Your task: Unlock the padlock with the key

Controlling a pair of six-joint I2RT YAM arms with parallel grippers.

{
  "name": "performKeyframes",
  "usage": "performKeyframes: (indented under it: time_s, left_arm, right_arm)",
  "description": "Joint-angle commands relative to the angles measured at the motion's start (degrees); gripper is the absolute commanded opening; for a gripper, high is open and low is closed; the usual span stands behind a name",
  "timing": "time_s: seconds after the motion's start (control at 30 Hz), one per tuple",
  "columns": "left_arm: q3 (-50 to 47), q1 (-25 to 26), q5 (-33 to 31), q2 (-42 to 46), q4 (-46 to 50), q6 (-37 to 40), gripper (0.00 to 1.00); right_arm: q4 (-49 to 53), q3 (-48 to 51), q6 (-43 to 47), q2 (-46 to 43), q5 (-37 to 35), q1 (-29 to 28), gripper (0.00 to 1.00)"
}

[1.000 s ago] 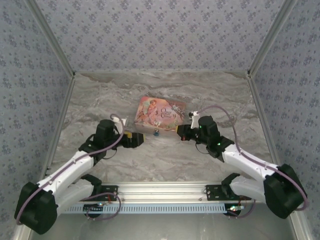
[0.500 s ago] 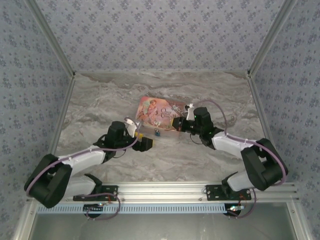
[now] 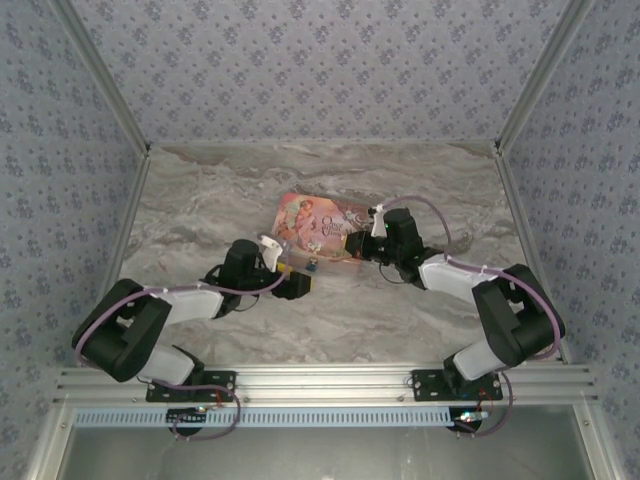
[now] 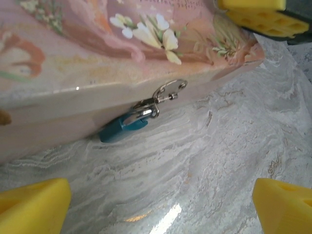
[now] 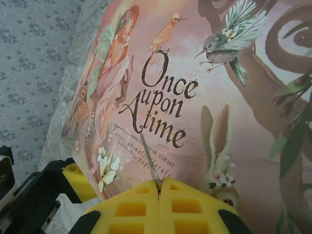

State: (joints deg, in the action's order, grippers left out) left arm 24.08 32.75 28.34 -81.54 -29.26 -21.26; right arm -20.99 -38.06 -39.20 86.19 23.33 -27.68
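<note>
The tiny teal padlock [image 4: 122, 129] hangs by its silvery shackle [image 4: 168, 91] from the hasp on the front wall of the pink tin [image 4: 73, 53]. In the top view the padlock [image 3: 313, 266] lies just ahead of my left gripper [image 3: 298, 285]. That gripper [image 4: 158, 209] stands open, its yellow fingertips [image 4: 31, 204] wide apart, a short way in front of the padlock. My right gripper [image 5: 159, 187] is shut on the key [image 5: 148, 156], a thin metal sliver that pokes out over the tin's lid [image 5: 204, 87]. In the top view the right gripper [image 3: 352, 243] hovers at the tin's right end.
The pink illustrated tin [image 3: 320, 225] lies mid-table on the marbled surface [image 3: 400, 310]. The right gripper's yellow fingers [image 4: 258, 14] show above the tin's corner in the left wrist view. Patterned walls close in the back and both sides.
Both arms have stretched in towards the tin. The left gripper slid right, up to the padlock. The right gripper moved left over the tin's right end, still shut on the key.
</note>
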Motion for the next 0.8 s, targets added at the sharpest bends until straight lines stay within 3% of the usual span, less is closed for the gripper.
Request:
performKeyframes:
  time_s: [0.0, 0.37, 0.77]
  left_arm:
    - [1.2, 0.0, 1.5, -0.4, -3.2, 0.1, 0.96]
    - [0.8, -1.0, 2.7, -1.6, -4.6, 0.2, 0.93]
    - [-1.7, -1.3, 0.7, -5.6, -10.1, 1.2, 0.89]
  right_arm:
    - [6.6, 4.3, -1.2, 2.4, -2.4, -1.7, 0.00]
    - [0.3, 9.2, -8.6, 3.7, -5.1, -8.2, 0.00]
    - [1.7, 7.3, -7.1, 2.4, -5.5, -8.9, 0.00]
